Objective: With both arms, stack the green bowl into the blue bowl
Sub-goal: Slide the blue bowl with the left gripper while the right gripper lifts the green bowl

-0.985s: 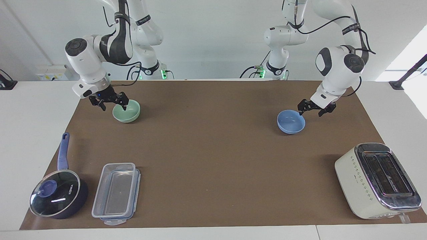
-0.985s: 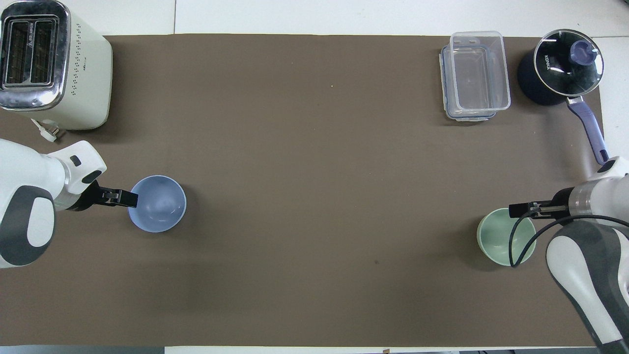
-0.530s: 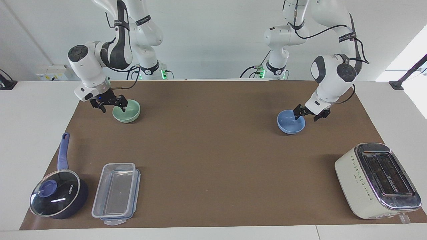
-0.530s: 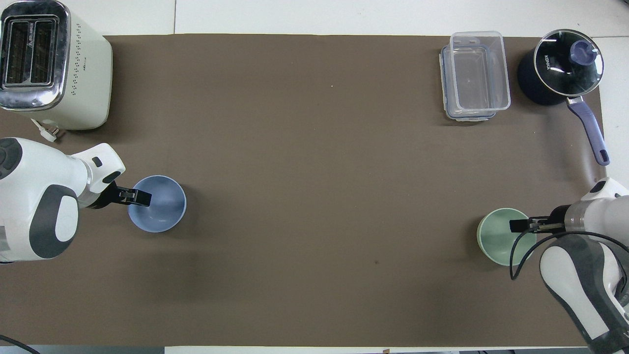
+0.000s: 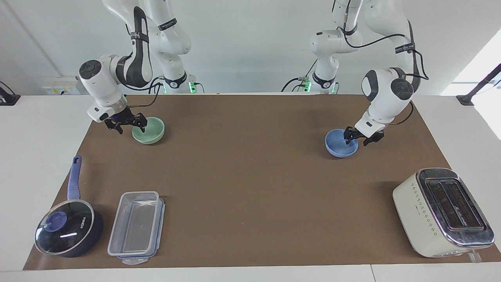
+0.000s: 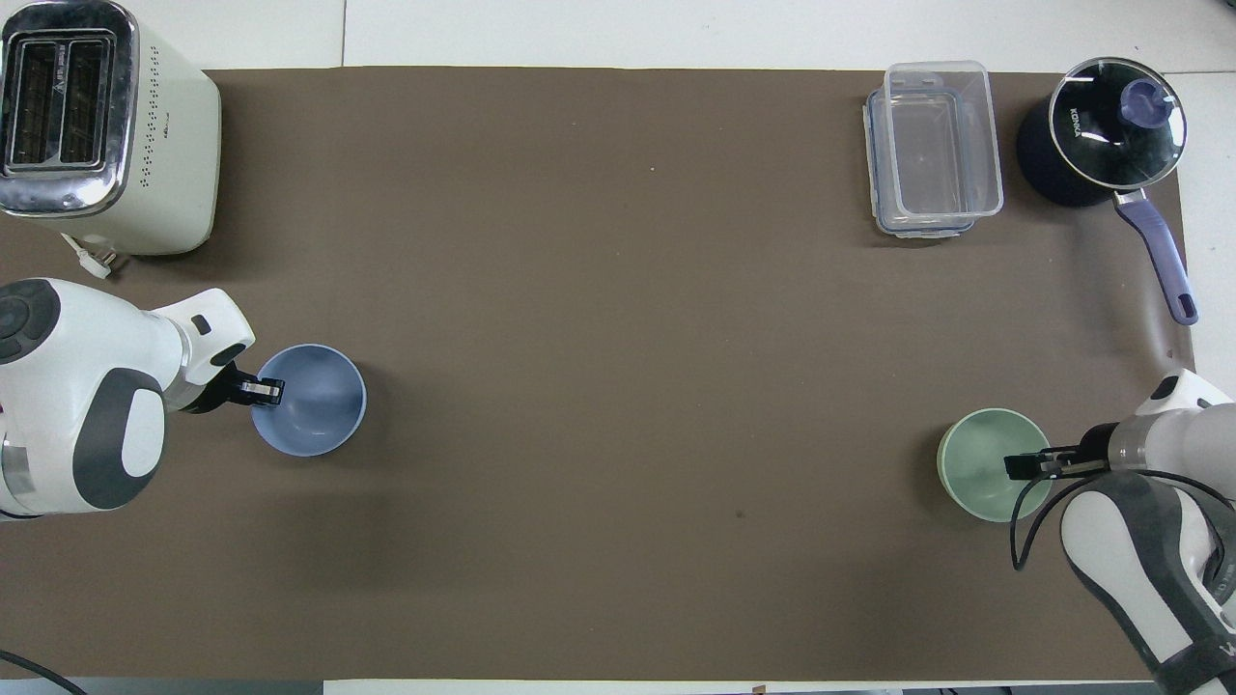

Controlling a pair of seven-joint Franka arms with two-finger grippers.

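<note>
The green bowl (image 5: 152, 131) stands on the brown mat at the right arm's end of the table; it also shows in the overhead view (image 6: 977, 463). My right gripper (image 5: 131, 128) (image 6: 1025, 467) is low at its rim, open, one finger inside the bowl and one outside. The blue bowl (image 5: 338, 147) (image 6: 319, 410) stands at the left arm's end. My left gripper (image 5: 357, 140) (image 6: 261, 388) is low at its rim, closing, already more than half shut, astride the rim in the same way. Both bowls rest on the mat, upright.
A cream toaster (image 5: 442, 211) (image 6: 97, 125) stands farther from the robots at the left arm's end. A clear plastic container (image 5: 137, 227) (image 6: 932, 145) and a dark blue saucepan with a glass lid (image 5: 66, 231) (image 6: 1101, 135) stand farther out at the right arm's end.
Both grippers have come down and moved in over the bowls' rims, each now with one finger inside its bowl. The bowls have not moved.
</note>
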